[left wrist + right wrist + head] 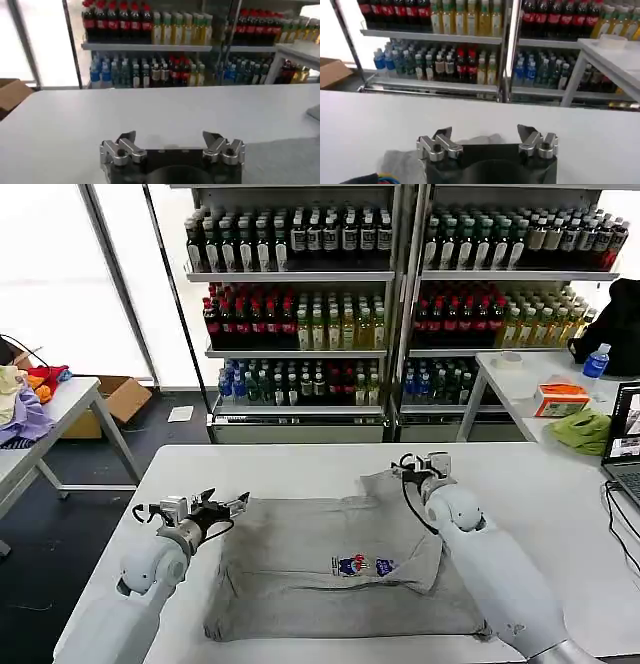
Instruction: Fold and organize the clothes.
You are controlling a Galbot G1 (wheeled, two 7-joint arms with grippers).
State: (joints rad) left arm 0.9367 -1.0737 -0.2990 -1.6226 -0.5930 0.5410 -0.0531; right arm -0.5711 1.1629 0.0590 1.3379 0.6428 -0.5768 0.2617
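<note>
Shirt [330, 569] flat on table [560, 484], partly folded, more folds left; L gripper [232, 506] & R gripper [418, 468] both spread, holding nothing

I can't read any words or numbers from here. The grey shirt [340, 569] on the white table [300, 464] carries a small red and blue chest print [362, 565], but its lettering is too small for me to make out. The labels on the bottles [300, 324] on the far shelves are too small to read as well.
</note>
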